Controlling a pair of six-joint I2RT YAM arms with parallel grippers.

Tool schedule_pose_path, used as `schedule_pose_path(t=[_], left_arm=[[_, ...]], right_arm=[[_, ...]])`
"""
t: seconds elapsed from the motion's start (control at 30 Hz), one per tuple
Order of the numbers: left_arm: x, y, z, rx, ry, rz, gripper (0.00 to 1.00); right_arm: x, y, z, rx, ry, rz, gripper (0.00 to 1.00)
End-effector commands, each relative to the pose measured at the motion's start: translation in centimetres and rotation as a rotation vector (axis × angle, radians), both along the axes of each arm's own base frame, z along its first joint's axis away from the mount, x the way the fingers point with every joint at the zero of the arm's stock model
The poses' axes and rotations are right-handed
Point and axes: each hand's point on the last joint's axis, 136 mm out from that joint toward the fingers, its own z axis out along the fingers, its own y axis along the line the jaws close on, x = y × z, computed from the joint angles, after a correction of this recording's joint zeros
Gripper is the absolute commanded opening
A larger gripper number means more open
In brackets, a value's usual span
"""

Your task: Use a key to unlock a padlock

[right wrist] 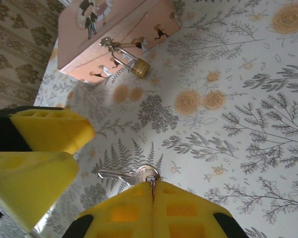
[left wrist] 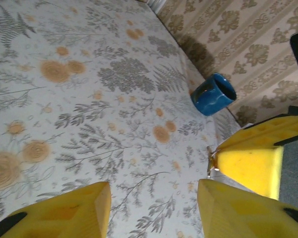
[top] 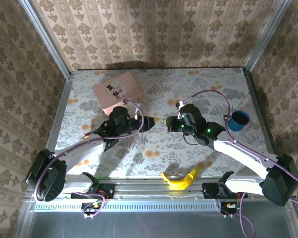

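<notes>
At the middle of the bench [top: 208,84], raised off the flowered cover, the key [right wrist: 134,174] is pinched by its round head between the fingers of my right end effector [right wrist: 153,185]. Those fingers are pressed fully together on it, and the thin blade sticks out to the left. Seen from above, that right end effector [top: 170,123] points left, tip to tip with my left one.

My left end effector [left wrist: 154,187] faces it from the left, very near the blade's tip but apart from it. Its two yellow fingers stand partly spread with only the bench cover showing between them, so it holds nothing. From my left wrist I see one yellow finger of the right end effector just ahead, with a thin sliver of metal at its tip (too small to say more).

The padlock [right wrist: 140,68] lies farther off, to the far left of the key and well apart from it. It hangs by its silvery shackle from the hasp on the near side of the pink tin [right wrist: 84,59], its brass body against the tin's wall down by the bench. I cannot tell whether the shackle is locked.

A blue cup [top: 238,120] stands on the right. A banana [top: 180,179] lies at the near edge between my two bases.
</notes>
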Motion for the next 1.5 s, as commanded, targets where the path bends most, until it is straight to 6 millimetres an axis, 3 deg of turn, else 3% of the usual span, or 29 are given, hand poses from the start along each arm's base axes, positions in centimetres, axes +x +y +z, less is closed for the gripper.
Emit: schedule_pose_path(t=[0.0,0.23,0.43,0.8,1.07,1.4,1.47], left_arm=[[-0.4,-1.7,3.3,-0.099,-0.048,-0.07,0.49],[-0.9,-2.5,4.0,-0.137,-0.055,-0.113,0.46],[-0.8,-3.0,3.5,-0.138,-0.04,-0.125,0.36],[-0.6,-3.8,3.0,-0.147,-0.015,-0.146,0.28],[-0.6,-3.9,2.7,-0.148,-0.005,-0.147,0.0],[-0.8,-3.5,2.5,-0.115,-0.022,-0.15,0.0],[-0.7,-2.8,2.5,-0.082,-0.048,-0.141,0.0]], right_arm=[[0.1,0.4,0.2,0.046,0.004,0.007,0.0],[0.2,0.2,0.1,0.058,0.007,0.0,0.0],[0.2,0.3,0.2,0.07,0.004,0.002,0.0],[0.2,0.3,0.4,0.079,0.0,0.004,0.0],[0.2,0.3,0.3,0.083,0.001,0.003,0.0],[0.2,-0.1,0.4,0.083,-0.017,-0.001,0.0],[0.1,-0.4,0.5,0.079,-0.026,0.002,0.13]])
